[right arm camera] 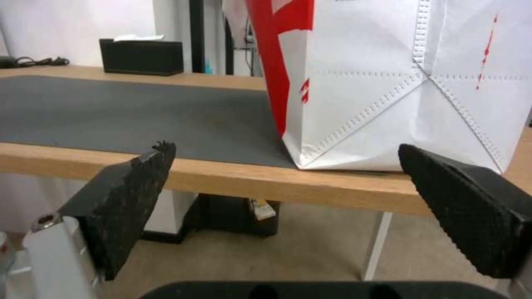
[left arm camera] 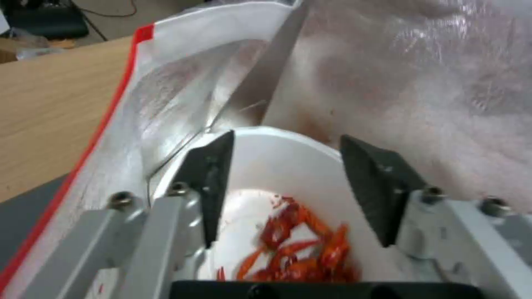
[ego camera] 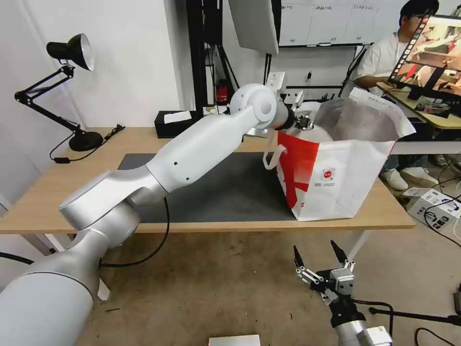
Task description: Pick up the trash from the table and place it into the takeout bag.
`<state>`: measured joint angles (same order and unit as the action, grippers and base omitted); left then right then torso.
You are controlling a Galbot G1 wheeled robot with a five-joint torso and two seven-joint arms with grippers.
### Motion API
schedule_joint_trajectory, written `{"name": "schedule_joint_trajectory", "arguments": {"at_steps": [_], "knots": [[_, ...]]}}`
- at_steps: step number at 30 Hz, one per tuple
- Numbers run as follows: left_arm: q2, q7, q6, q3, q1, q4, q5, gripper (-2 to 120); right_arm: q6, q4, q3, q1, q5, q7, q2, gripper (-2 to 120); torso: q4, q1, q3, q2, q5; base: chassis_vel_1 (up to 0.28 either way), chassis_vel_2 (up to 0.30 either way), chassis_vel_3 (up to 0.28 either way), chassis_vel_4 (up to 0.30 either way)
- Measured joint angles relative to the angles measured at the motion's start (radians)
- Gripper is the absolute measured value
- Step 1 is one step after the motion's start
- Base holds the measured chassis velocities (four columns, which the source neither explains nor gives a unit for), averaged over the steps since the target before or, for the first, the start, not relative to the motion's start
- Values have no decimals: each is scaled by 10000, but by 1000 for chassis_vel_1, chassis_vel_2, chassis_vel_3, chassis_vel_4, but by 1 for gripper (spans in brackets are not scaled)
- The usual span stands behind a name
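Takeout bag [ego camera: 345, 178] stands upright on the table [ego camera: 57, 192], at the right end of the dark grey mat [ego camera: 230, 192], mouth open, foil lining exposed. Left end effector [left arm camera: 285, 182] is at the bag's mouth with fingers apart; directly below it, inside the bag, sits the white round bowl [left arm camera: 277, 166] containing red crayfish shells [left arm camera: 299, 249]. Right end effector [ego camera: 321, 262] is held in front of the table's front edge, fingers spread, empty. Black tissue box [ego camera: 175, 123] sits at the table's far edge.
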<state>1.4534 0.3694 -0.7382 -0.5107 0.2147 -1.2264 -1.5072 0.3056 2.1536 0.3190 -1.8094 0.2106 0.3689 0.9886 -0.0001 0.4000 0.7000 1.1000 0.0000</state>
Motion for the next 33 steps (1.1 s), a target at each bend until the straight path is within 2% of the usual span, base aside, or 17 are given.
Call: {"name": "schedule_joint_trajectory", "arguments": {"at_steps": [2,5,6,7,9,11,13,16,18,20,22,24,25,27,29,31,33], "knots": [[-88,1,3,104,0,-175,-1,70,0,0,0,0,0,0,0,100,-1,0,0,-1,1,0,0,0,0],[-221,0,8,183,0,-357,-12,78,0,0,0,0,0,0,0,100,-1,0,0,0,0,0,0,0,0],[-449,15,11,274,-1,-625,-48,85,0,0,0,0,0,0,0,100,-1,0,0,0,0,0,0,0,0],[-449,15,11,274,-1,-625,-48,85,0,0,0,0,0,0,0,100,-1,0,0,0,0,0,0,0,0],[-828,120,12,508,-21,-1000,-256,95,0,0,0,0,0,0,0,100,1,0,0,-1,-1,0,0,0,0],[-1084,149,12,679,-36,-1236,-436,99,0,0,0,0,0,0,0,100,0,0,0,-1,-1,0,0,0,0],[-1363,172,15,802,-51,-1435,-548,99,0,0,0,0,0,0,0,100,-1,0,-1,0,-1,0,0,0,0],[-2286,168,18,1016,-242,-2161,-723,100,0,0,0,1,0,0,0,100,3,0,0,0,-4,0,0,0,0],[-2431,168,18,1055,-301,-2283,-736,100,0,0,0,0,0,0,0,100,3,0,0,0,-4,0,0,0,0],[-3154,214,23,1357,-866,-3056,-918,100,0,0,0,0,0,0,1,100,2,0,0,0,-4,0,0,0,0],[-3334,231,25,1447,-1084,-3288,-926,100,0,0,0,1,0,-1,0,100,2,0,0,0,-5,0,0,0,0],[-3877,297,26,1803,-1837,-3877,-921,100,0,0,1,-2,0,0,0,100,-3,0,-1,0,-2,0,0,0,0],[-3877,297,26,1803,-1837,-3877,-921,100,0,0,1,-2,0,0,0,100,-3,0,-1,0,-2,0,0,0,0],[-4622,380,28,2541,-3166,-4628,-728,100,0,0,1,0,0,0,0,100,2,0,0,0,-7,0,0,0,0],[-4821,379,28,2750,-3517,-4807,-681,100,0,0,0,0,0,-2,0,100,3,0,0,0,-6,0,0,0,0],[-5438,340,53,3397,-4433,-5312,-459,100,0,0,1,0,0,0,0,100,1,0,0,0,-4,0,0,0,0],[-5582,313,59,3547,-4631,-5412,-395,100,0,0,0,0,0,-1,0,100,1,0,-1,1,-1,0,0,0,0]]}}
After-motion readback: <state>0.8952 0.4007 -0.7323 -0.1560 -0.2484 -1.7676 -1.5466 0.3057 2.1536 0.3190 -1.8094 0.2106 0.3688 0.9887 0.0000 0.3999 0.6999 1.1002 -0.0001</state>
